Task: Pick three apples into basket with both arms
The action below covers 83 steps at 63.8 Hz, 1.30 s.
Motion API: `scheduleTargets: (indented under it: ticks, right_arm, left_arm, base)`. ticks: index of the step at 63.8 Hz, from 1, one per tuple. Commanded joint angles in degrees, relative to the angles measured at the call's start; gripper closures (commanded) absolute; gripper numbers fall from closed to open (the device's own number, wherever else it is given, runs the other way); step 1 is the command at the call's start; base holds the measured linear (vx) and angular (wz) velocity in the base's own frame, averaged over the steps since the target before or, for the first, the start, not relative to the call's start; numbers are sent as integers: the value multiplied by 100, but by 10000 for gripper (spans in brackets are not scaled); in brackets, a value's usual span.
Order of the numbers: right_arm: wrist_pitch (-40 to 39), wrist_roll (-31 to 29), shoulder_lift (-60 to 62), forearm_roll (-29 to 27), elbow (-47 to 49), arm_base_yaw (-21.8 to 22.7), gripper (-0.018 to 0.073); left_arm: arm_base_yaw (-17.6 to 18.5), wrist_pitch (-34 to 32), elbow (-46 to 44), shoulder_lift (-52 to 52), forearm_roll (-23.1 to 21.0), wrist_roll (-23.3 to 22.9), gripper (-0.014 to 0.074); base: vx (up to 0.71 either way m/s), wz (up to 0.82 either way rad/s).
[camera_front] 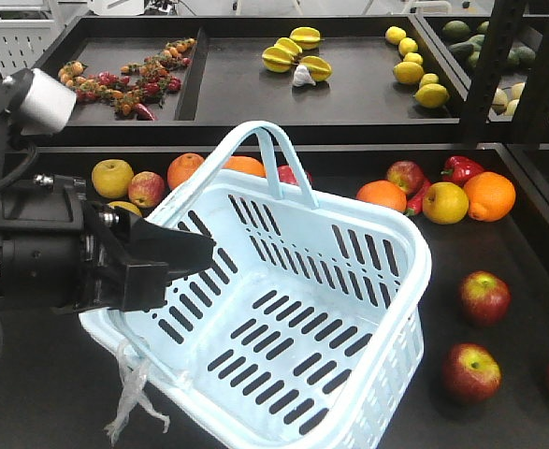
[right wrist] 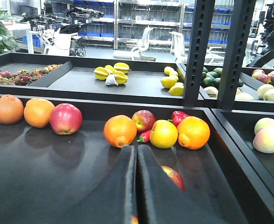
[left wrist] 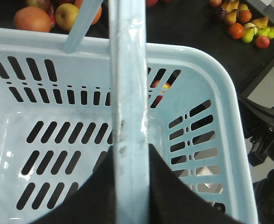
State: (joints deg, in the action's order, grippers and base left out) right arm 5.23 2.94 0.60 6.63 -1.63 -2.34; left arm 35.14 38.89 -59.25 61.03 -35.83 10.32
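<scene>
Clamping down with the left pincer (camera_front: 185, 262) on one hoop handle (left wrist: 127, 70) of the pale blue basket (camera_front: 302, 215), with the bar wedged right between the black fingers (left wrist: 174, 200) in the wrist view. Holding that basket tipped up, out to the pincer's right, with the slotted floor in full view. Dangling just below the pincer: a clear plastic scrap (camera_front: 134, 402) tied at the near corner.

Over to the other arm now. Pressed together at the right pincer (right wrist: 137, 149), with only a hairline slit between the fingers. Just right of that pincer, half hidden behind a finger: one red apple (right wrist: 175, 178). Farther ahead of it, in a loose row: oranges (right wrist: 120, 130), a yellow apple (right wrist: 164, 134), a red pepper (right wrist: 179, 115).

Back to the front view. Well to the right of the left pincer, past the basket, on the dark tray (camera_front: 527, 253): three apples (camera_front: 484, 297), none in the basket yet, none touching.
</scene>
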Motion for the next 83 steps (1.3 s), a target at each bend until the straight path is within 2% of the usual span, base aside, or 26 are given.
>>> scheduleTargets:
  ticks: [1, 83]
  right_arm:
    - [-399, -48, 59, 45, -78, 37, 561]
    - [-399, -48, 59, 45, -78, 37, 561]
  left_arm:
    - [31, -432, -163, -139, -270, -3, 604]
    - [31, -437, -163, -139, -270, -3, 604]
  base:
    - [5, 0]
    - [0, 0]
